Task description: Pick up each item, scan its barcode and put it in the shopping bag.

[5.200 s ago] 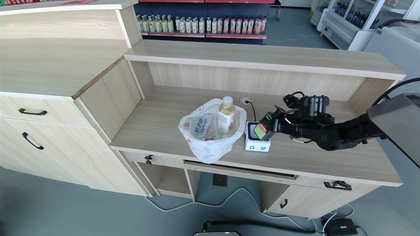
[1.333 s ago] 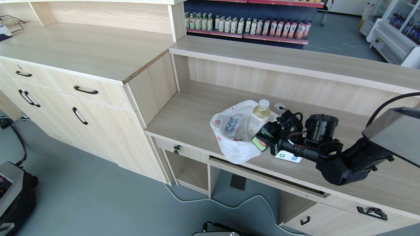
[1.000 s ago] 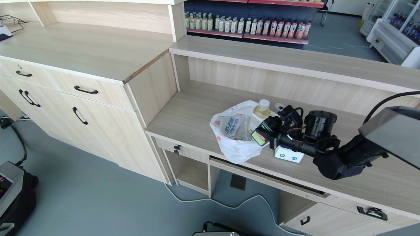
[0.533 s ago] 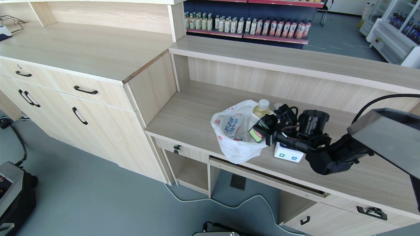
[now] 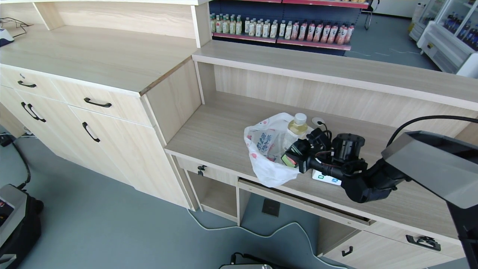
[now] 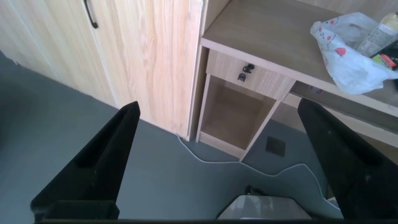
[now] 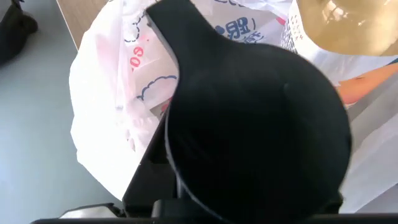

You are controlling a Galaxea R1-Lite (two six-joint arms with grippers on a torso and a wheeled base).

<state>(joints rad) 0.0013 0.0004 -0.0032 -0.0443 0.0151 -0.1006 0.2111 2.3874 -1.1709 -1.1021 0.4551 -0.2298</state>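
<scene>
Head view, and the thing to watch is the one small pack (image 5: pixel 287 160), green with a red patch on the face turned this way, pinched at the tip of the right gripper (image 5: pixel 292 158). The pack hangs right at the rim of the shopping bag (image 5: pixel 266 164), on the bag's right side, above its open mouth. There is one bag: thin white plastic with red and blue print, crumpled, standing at the front edge of the counter (image 5: pixel 224 138) with its lower part bulging over that edge. One bottle (image 5: pixel 295 131) stands upright inside it, with pale yellow drink, a white cap and a light label. One scanner (image 5: pixel 324 179), a small white box, sits on the counter just beside the bag, near the front edge and half hidden behind the right arm. In the right wrist view the bag (image 7: pixel 106 99) and the bottle (image 7: pixel 348 22) lie close below, past a black rounded shape I cannot make out. The left wrist view shows the left gripper (image 6: pixel 217 109) with its two dark fingers (image 6: pixel 99 162) spread wide and holding nothing, over the grey floor by the cabinet, well apart from the bag (image 6: pixel 342 56).
</scene>
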